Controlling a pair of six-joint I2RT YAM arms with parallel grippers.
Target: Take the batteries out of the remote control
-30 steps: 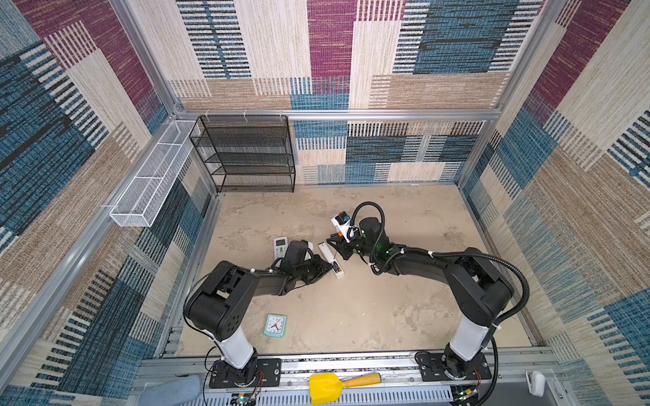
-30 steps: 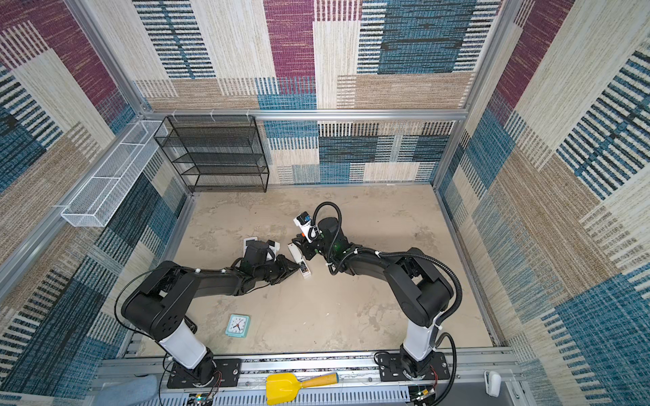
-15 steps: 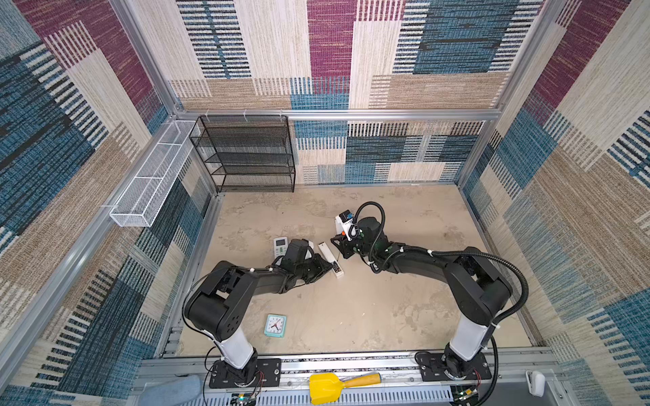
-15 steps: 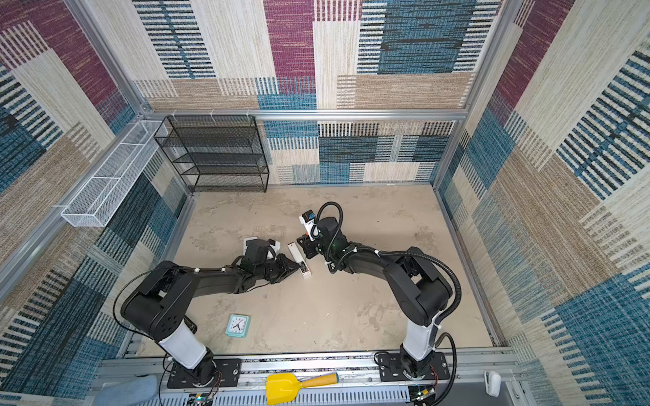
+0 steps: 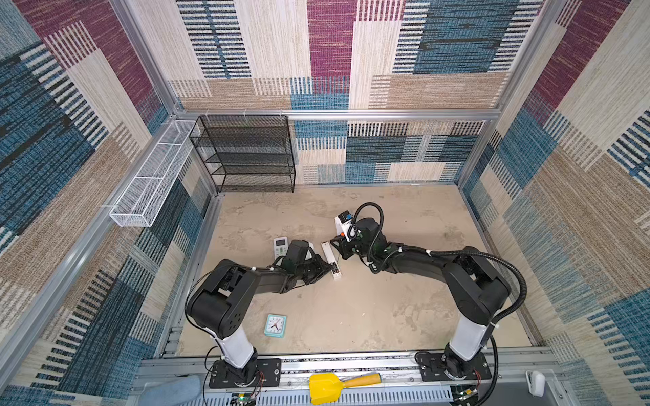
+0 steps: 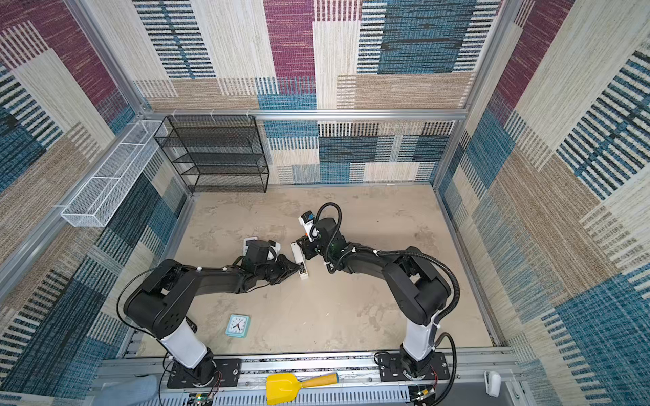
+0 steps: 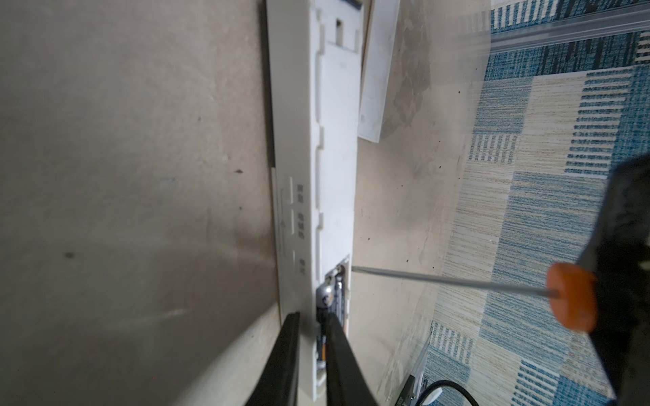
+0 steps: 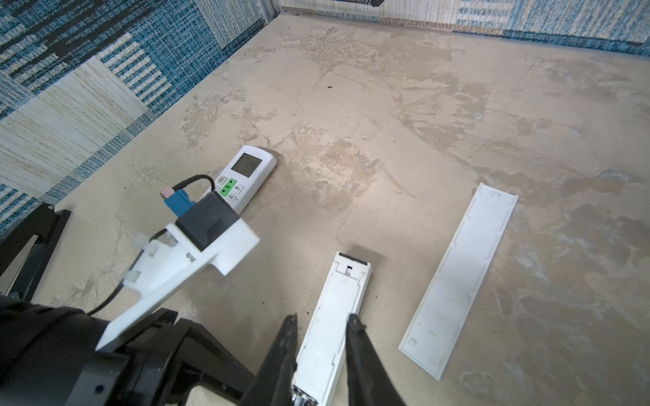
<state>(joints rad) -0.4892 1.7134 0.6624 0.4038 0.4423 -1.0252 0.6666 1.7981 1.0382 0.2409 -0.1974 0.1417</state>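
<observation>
Left wrist: batteries (image 7: pixel 336 295) inside remote control (image 7: pixel 337 140)

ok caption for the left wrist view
left gripper at the open remote, orange-handled screwdriver tip beside the exposed batteries

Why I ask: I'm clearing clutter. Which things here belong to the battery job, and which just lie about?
Belongs to the job: long white remote, batteries, detached back cover, screwdriver.
Lying about: small display remote, clock, yellow scoop, black rack, white wire basket.
</observation>
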